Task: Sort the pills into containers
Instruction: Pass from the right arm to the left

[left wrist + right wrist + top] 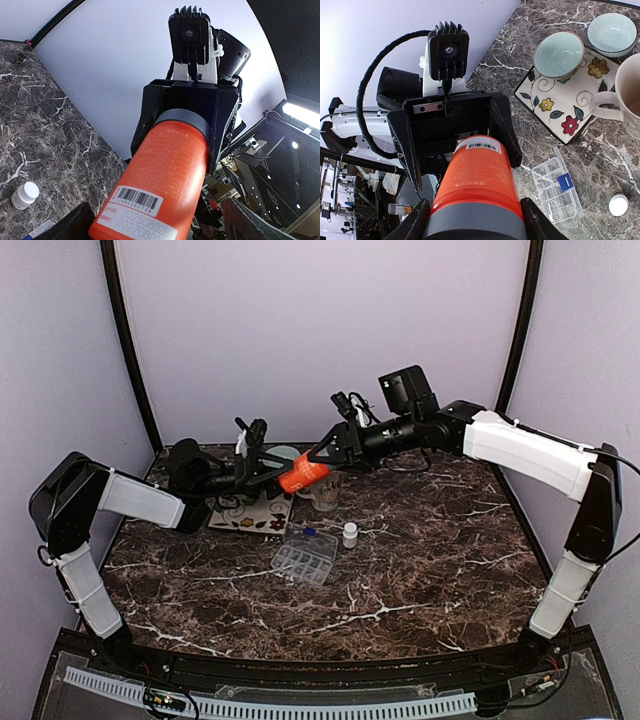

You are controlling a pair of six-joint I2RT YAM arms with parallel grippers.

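Observation:
An orange pill bottle [303,476] with a grey cap [475,225] hangs in the air over the back of the table, between both grippers. My right gripper [325,455] is shut on the cap end [182,119]. My left gripper [275,472] stands open around the bottle's base, and its fingers [407,150] are wider than the bottle [477,175]. The barcode label [137,200] faces the left wrist camera. A clear compartment box [304,557] lies on the marble below. The pills themselves are hidden from view.
A small white bottle [350,534] stands right of the clear box [555,187]. Behind them a floral mat [570,110] carries a pale green bowl [558,54], with a striped bowl [611,34] and a beige mug [630,95] beside it.

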